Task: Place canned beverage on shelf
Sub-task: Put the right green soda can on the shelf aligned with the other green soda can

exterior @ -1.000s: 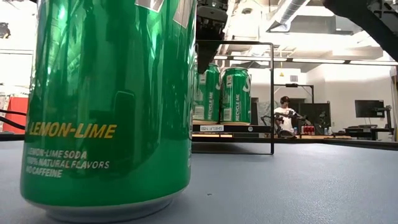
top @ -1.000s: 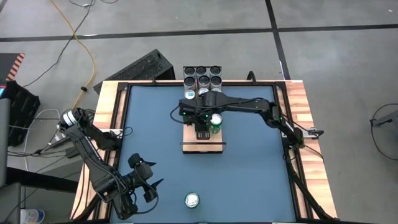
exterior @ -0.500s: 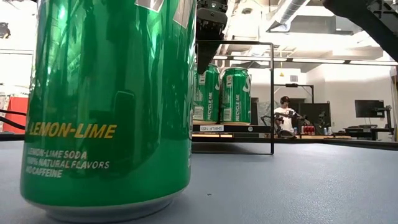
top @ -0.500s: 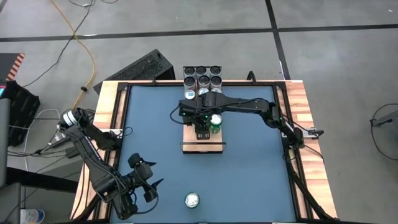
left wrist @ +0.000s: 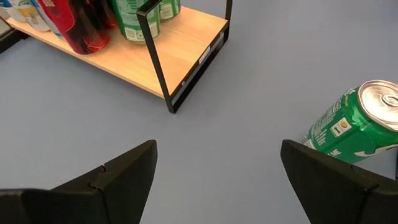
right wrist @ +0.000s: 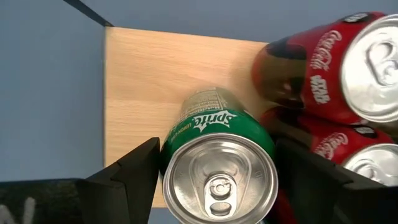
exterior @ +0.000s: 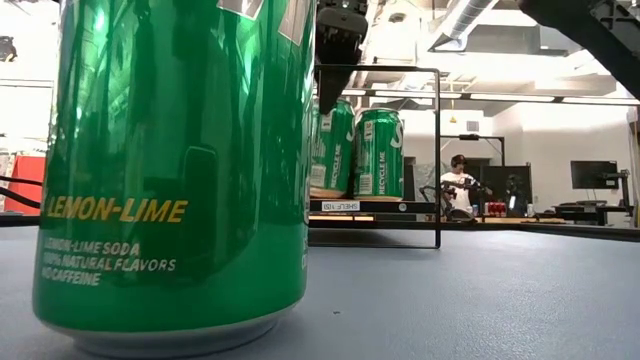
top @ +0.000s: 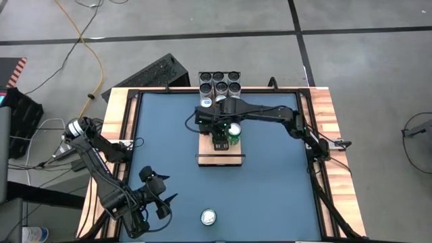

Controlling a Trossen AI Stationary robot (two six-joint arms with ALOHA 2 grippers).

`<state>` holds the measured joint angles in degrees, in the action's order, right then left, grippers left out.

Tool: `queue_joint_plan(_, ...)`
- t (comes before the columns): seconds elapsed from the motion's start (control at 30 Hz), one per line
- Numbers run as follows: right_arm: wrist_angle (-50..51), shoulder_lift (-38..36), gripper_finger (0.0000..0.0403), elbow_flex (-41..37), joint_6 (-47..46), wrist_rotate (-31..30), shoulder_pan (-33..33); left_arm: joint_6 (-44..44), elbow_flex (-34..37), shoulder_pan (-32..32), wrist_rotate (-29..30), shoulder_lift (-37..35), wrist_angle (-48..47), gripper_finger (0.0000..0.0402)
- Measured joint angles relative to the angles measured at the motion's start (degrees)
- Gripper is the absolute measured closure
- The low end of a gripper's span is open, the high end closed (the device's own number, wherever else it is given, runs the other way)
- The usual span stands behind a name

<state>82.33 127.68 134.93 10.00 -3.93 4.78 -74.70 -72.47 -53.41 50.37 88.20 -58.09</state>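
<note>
The green can [right wrist: 217, 162] I'm placing is tilted on the shelf [right wrist: 149, 81], on the pale plank just beside the red cans [right wrist: 348, 68], and from the wrist camera I see my right gripper [right wrist: 214, 177] straddling it with a finger on either side. The fingers look released rather than clenched, with slim gaps to the can's wall, but this placement isn't done yet; what remains is setting the can upright before lifting the right arm clear. From above, another green can [top: 208, 217] sits on the blue table [top: 283, 189] near its front edge, not yet shelved. My left gripper [top: 162, 196] waits close to it, fingers spread wide and holding nothing.
</note>
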Motion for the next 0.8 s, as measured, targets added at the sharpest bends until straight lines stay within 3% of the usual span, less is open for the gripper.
queue_joint_plan(0.37,1.20,-0.02,0.0106,0.00,-0.01,0.99,0.03,0.04,0.00,-0.01,-0.01,0.00,0.00,0.0072)
queue_joint_plan(0.63,1.26,-0.13,0.0064,0.11,-0.45,0.79,0.27,0.07,0.00,-0.01,0.00,0.00,0.00,0.0072)
queue_joint_plan(0.8,1.26,-0.30,0.0058,0.11,-0.44,-3.45,0.03,0.07,0.00,0.02,0.00,0.00,-0.02,0.0072)
